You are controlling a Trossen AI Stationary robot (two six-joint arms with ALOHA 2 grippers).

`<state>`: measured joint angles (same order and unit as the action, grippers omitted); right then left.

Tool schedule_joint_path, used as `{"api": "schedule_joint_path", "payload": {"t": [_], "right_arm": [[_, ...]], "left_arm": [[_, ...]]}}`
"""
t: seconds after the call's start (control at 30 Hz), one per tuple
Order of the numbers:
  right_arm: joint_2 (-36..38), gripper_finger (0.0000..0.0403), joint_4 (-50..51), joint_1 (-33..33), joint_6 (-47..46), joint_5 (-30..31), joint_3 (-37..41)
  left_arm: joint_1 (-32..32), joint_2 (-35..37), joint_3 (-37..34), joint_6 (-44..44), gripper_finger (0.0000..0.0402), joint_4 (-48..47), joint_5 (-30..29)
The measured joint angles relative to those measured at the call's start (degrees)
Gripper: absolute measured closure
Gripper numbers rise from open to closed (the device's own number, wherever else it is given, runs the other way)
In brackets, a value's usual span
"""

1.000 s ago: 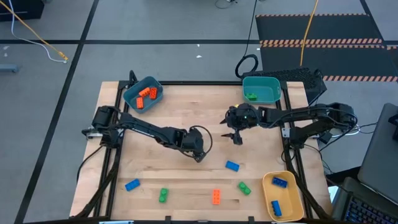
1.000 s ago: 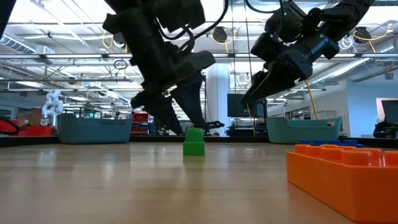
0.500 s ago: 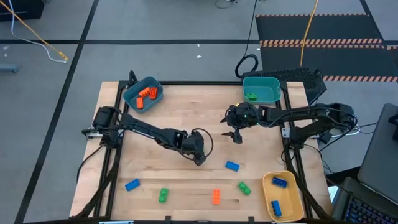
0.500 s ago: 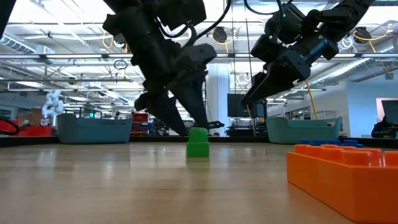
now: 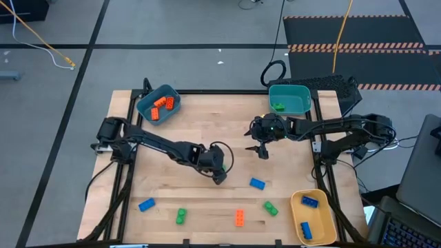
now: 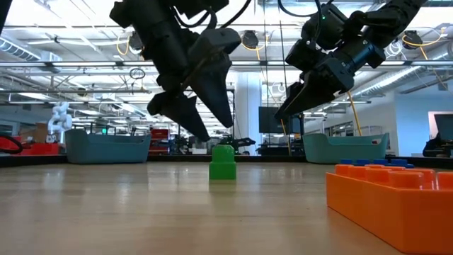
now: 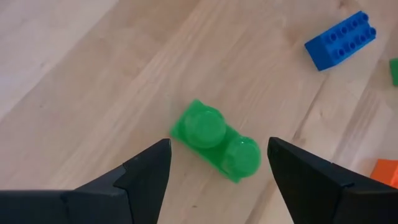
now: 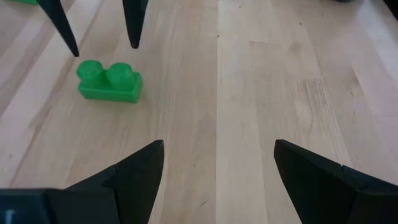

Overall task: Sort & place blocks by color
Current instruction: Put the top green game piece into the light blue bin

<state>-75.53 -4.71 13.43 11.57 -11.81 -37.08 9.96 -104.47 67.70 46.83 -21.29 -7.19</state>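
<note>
A green two-stud block [image 7: 216, 140] lies flat on the wooden table, studs up; it also shows in the low view [image 6: 222, 161] and in the right wrist view [image 8: 109, 81]. My left gripper [image 7: 219, 144] hangs open just above it [image 6: 212, 133], fingertips clear of the block, near the table's middle [image 5: 218, 172]. My right gripper [image 5: 262, 151] is open and empty above the table, right of centre [image 6: 287, 112]. Loose blocks lie near the front edge: a blue one [image 5: 257, 183], a blue one [image 5: 146, 204], a green one [image 5: 181, 216], an orange one [image 5: 239, 218] and a green one [image 5: 270, 208].
A blue bin [image 5: 146, 103] with orange blocks stands at the far left. A teal bin [image 5: 301, 100] with a green block stands at the far right. A yellow bin [image 5: 297, 207] with blue blocks stands at the near right. Bare wood lies between the arms.
My left gripper has gone up from beside the green block, its fingertips now clear above it. The block stays on the table. My right gripper has kept still.
</note>
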Motion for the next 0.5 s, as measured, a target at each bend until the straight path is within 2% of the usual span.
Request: {"api": "schedule_joint_path", "payload": {"t": [0.5], "right_arm": [[0.0, 0.0106, -0.63, 0.0, 1.16, -0.02, 0.0]], "left_arm": [[1.79, -1.39, 0.0, 5.34, 0.0135, 0.34, -3.36]]}}
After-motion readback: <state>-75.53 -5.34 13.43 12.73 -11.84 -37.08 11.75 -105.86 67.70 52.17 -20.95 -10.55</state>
